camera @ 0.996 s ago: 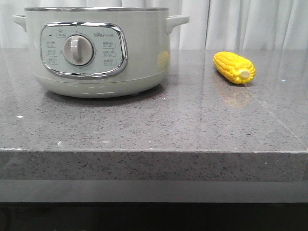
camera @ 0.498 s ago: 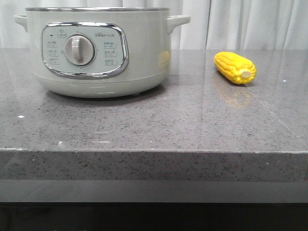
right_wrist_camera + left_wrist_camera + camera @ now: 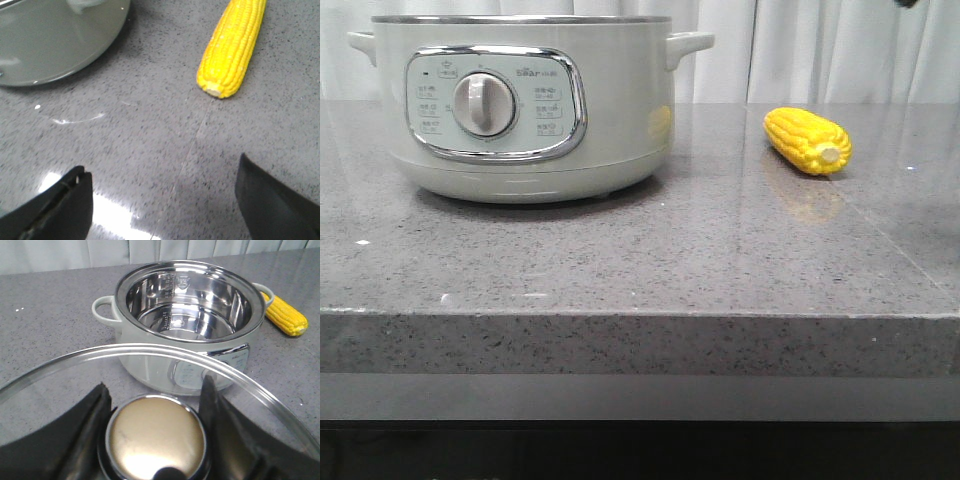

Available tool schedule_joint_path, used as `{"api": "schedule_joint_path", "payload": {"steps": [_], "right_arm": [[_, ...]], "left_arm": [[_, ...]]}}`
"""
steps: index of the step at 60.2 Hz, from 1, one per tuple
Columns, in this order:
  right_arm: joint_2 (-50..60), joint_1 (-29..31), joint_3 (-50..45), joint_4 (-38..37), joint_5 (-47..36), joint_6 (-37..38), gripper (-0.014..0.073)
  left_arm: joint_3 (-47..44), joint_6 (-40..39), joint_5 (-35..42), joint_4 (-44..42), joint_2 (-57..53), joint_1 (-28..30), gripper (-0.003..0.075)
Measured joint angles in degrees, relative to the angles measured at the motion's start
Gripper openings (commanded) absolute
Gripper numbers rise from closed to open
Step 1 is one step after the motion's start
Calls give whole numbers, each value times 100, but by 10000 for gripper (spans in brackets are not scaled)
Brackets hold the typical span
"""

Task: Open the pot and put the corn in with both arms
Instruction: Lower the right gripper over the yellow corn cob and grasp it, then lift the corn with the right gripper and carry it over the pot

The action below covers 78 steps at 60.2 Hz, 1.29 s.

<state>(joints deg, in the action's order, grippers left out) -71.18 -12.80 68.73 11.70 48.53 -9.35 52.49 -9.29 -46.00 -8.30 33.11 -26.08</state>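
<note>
The pot point(image 3: 520, 110) stands at the back left of the grey counter with no lid on it. In the left wrist view its steel inside point(image 3: 190, 295) is open and empty. My left gripper point(image 3: 155, 390) is shut on the round brass-coloured knob point(image 3: 156, 437) of the glass lid point(image 3: 60, 385) and holds it up, to the control-panel side of the pot. The corn point(image 3: 807, 141) lies on the counter to the right of the pot, and also shows in the left wrist view point(image 3: 285, 316). My right gripper point(image 3: 162, 167) is open and empty above the counter, short of the corn's pale cut end point(image 3: 231, 47).
The pot's side point(image 3: 55, 40) is close by the right gripper. White curtains point(image 3: 840, 50) hang behind the counter. The counter's front edge point(image 3: 640, 318) runs across the front view. A dark bit point(image 3: 910, 3) shows at the top right edge.
A small dark shape has come into the top right corner of the front view. The pot and corn have not moved.
</note>
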Motion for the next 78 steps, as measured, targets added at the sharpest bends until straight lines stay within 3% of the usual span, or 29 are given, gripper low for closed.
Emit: {"api": "schedule_joint_path", "payload": {"steps": [16, 41, 73, 78], "right_arm": [[-1612, -5, 1626, -712, 632, 935, 592], [-3720, -5, 3612, -893, 1395, 1268, 592], [-4692, -5, 4082, -1099, 1556, 1372, 591], [-4696, -5, 4082, -1099, 1564, 1372, 557]], "left_arm": [[-189, -208, -202, -317, -315, 0, 231], [-189, -220, -298, -405, -328, 0, 231], [-189, -220, -298, -405, -328, 0, 231], [-189, -220, -298, -405, -328, 0, 231]]}}
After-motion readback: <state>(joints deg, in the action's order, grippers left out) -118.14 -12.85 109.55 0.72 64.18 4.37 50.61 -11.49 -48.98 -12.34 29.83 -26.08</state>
